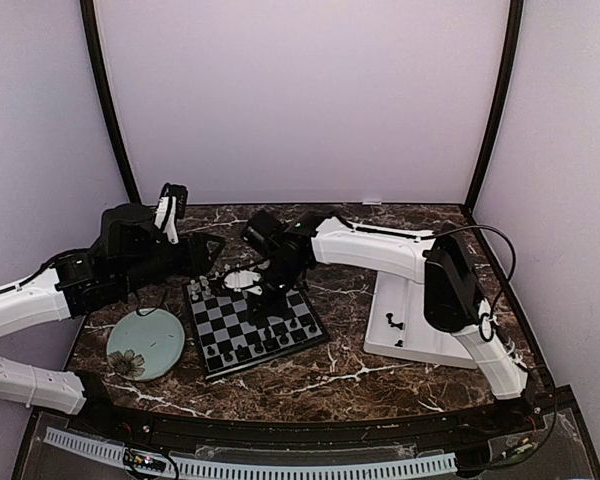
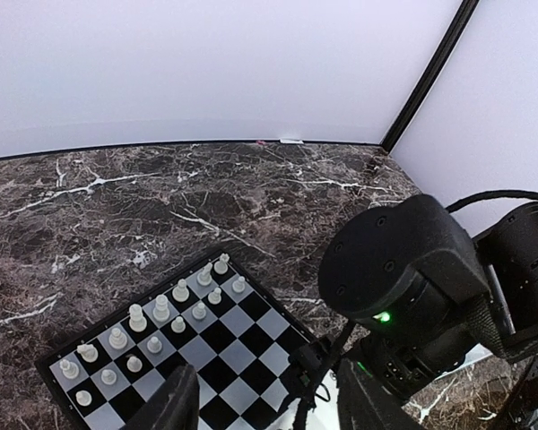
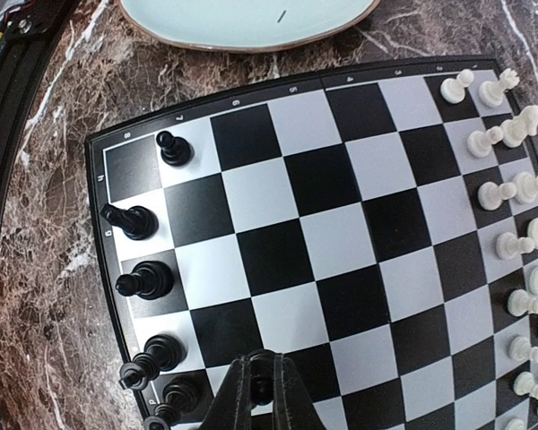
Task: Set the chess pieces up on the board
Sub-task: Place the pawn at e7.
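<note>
The board [image 1: 272, 361] lies at the table's middle. White chess pieces [image 1: 199, 290] fill its far-left rows, and black ones [image 1: 272, 341] stand along its near-right edge. My right gripper [image 3: 262, 387] hangs low over the black side, shut on a small black piece [image 3: 263, 374]. Beside it, several black pieces [image 3: 144, 280] line the board's [image 3: 339, 240] edge row, and white pieces [image 3: 513, 189] stand opposite. My left gripper [image 2: 269, 408] is open and holds nothing. It hovers above the board [image 2: 244, 356] near the white pieces [image 2: 161, 310].
A round pale-green plate [image 1: 145, 343] sits left of the board. A white tray [image 1: 420, 332] sits to the right, under the right arm's forearm. The right arm's wrist [image 2: 412, 278] fills much of the left wrist view. Walls close in the sides and back.
</note>
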Motion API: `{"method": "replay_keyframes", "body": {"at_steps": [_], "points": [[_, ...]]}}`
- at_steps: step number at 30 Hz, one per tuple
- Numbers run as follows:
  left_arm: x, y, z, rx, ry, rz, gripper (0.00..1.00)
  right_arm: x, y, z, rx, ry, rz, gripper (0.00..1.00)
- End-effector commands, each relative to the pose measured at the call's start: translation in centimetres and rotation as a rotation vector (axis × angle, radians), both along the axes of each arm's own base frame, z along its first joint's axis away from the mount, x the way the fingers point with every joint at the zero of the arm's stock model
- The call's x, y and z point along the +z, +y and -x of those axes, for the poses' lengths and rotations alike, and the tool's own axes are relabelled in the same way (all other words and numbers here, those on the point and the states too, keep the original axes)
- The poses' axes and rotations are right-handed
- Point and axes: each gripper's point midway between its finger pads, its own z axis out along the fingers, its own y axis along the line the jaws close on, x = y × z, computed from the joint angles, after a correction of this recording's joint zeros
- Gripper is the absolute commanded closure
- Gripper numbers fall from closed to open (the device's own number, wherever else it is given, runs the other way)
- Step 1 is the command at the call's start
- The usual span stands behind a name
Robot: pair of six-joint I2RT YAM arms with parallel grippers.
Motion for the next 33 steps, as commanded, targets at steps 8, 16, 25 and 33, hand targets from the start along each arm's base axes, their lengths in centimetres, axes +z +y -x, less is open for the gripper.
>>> {"method": "replay_keyframes", "body": {"at_steps": [8, 16, 25, 33], "points": [[0.6, 2.8, 0.5, 0.086, -0.041, 0.012, 0.44, -2.0, 0.6, 2.0, 0.032, 0.047, 0.041, 0.91], [0.4, 3.2, 0.5, 0.1, -0.039, 0.002, 0.44, -2.8, 0.8, 2.6, 0.041, 0.055, 0.051, 0.91], [0.2, 3.1, 0.4, 0.098, -0.037, -0.004, 0.43, -3.2, 0.9, 2.8, 0.045, 0.058, 0.058, 0.88], [0.1, 2.9, 0.4, 0.094, -0.035, -0.007, 0.43, -2.4, 1.1, 2.5, 0.037, 0.043, 0.043, 0.82]]}}
